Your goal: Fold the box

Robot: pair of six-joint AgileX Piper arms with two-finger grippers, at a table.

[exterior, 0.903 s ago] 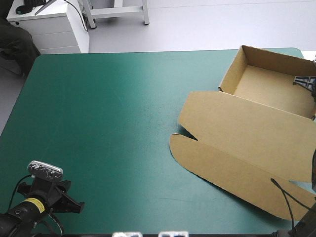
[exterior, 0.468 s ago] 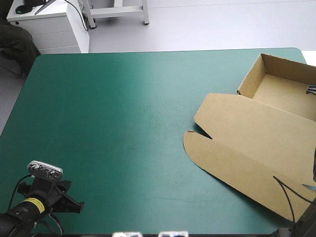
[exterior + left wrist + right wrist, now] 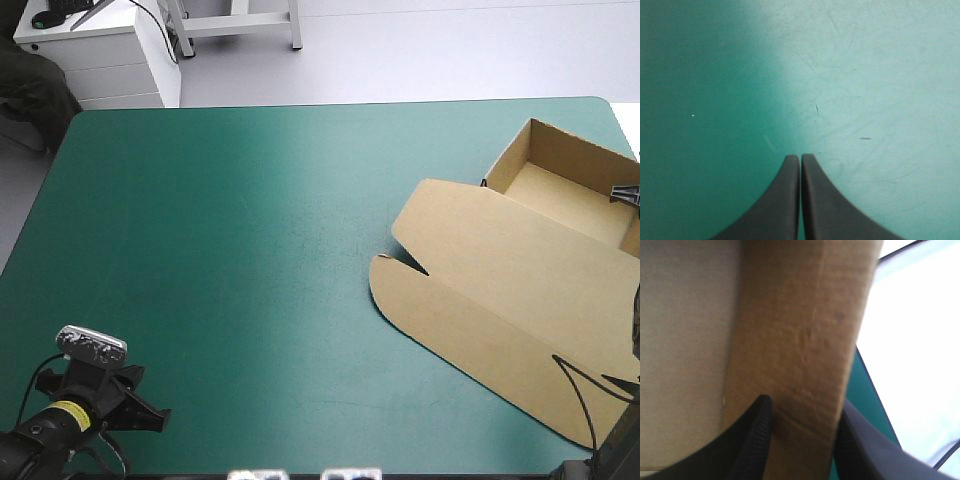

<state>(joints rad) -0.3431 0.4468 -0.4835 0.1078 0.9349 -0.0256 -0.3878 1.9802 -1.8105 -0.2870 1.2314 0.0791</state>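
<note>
the box sits at the right of the high view, farther right than in the earliest picture; since the one just before, it has only swung a little, its notched lid tip edging up and left. its open tray lies in the upper right, close to the table's far right corner, walls raised and lid flat on the teal-green cover. the right gripper is opening around a tray wall, one black finger on each side of the board, so this looks like repositioning rather than folding. the left gripper hovers over bare cover at the lower left, fingers pressed together, well apart from the box. the main hazard seems to be the table's edge just beside that wall, with pale floor beyond it.
</note>
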